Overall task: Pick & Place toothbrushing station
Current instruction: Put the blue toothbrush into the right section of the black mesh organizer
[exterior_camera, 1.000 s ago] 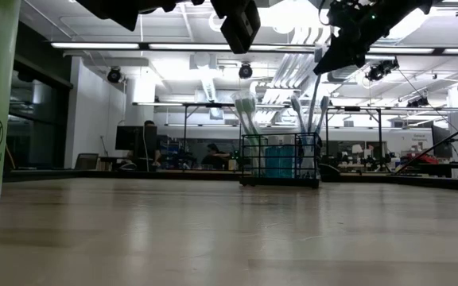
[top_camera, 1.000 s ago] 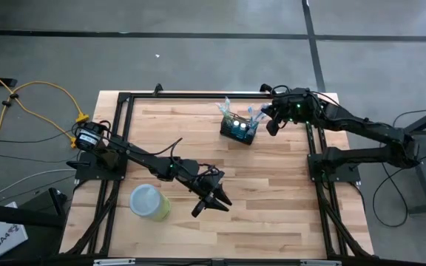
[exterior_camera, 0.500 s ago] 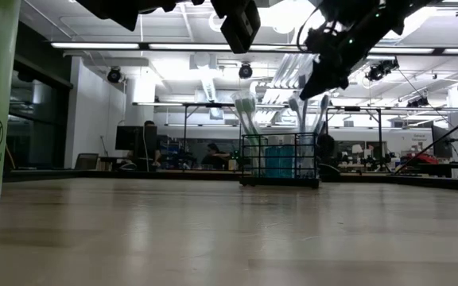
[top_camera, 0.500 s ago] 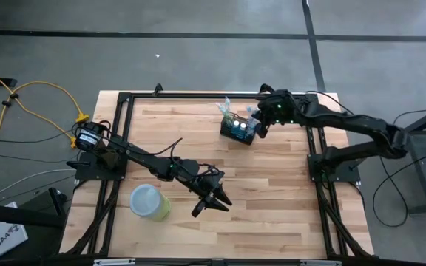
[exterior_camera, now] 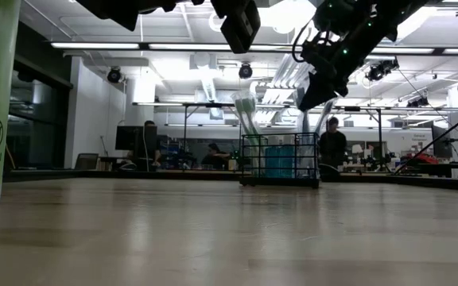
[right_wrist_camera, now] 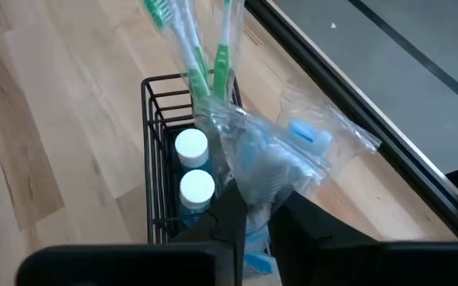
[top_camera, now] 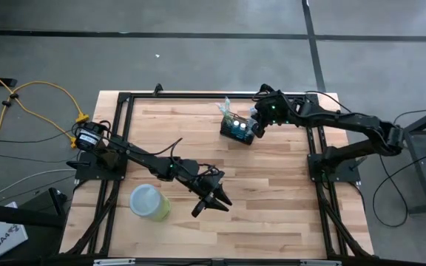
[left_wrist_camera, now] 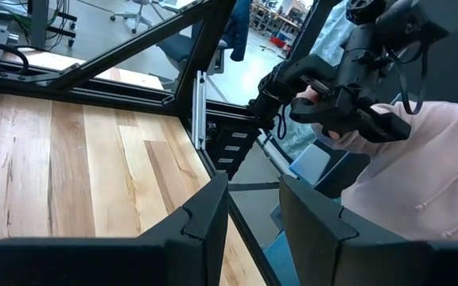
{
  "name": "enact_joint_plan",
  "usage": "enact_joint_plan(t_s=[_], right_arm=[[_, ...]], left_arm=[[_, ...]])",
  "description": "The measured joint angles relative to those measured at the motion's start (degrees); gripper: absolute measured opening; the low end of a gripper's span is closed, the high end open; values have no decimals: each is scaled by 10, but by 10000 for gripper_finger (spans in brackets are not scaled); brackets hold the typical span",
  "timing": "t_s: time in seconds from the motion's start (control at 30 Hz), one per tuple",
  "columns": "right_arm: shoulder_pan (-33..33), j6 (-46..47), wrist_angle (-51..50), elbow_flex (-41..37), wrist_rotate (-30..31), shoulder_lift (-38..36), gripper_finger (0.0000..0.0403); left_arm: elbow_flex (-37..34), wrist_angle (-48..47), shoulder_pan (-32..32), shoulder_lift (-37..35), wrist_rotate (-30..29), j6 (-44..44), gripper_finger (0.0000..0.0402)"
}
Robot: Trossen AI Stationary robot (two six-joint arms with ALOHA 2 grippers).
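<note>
The toothbrushing station, a small black wire-mesh basket [top_camera: 237, 131], stands on its base at the far middle of the table. It also shows in the low view [exterior_camera: 281, 159] and the right wrist view [right_wrist_camera: 161, 151]. It holds green toothbrushes [right_wrist_camera: 189, 48], two white-capped bottles [right_wrist_camera: 191, 147] and clear-wrapped blue toothbrushes [right_wrist_camera: 273, 159]. My right gripper [top_camera: 258, 124] hovers over the basket's right end, open, its fingers [right_wrist_camera: 230, 208] on either side of the clear wrap. My left gripper [top_camera: 211, 205] waits open above the table's near middle. My right gripper comes slanting down from the table's right, and its fingers stand on either side of the clear wrap [right_wrist_camera: 261, 179] above the basket's right end. I cannot tell whether they touch it.
A light-green round cup [top_camera: 148, 201] stands at the near left, close to the left arm. The black frame rails [top_camera: 313, 148] run along the table's sides. A person in a pale hoodie [left_wrist_camera: 404, 191] holding a controller shows beyond the table's edge.
My right gripper has gone toward the table's left edge and down, from beside the basket's right end to right over it, with the wrapped toothbrushes now between its fingers. The basket has stayed in place.
</note>
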Motion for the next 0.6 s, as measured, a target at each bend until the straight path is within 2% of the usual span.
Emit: enact_joint_plan(t_s=[0.6], right_arm=[[0, 0, 0, 0, -19, 0, 97]], left_arm=[[0, 0, 0, 0, 0, 0, 111]])
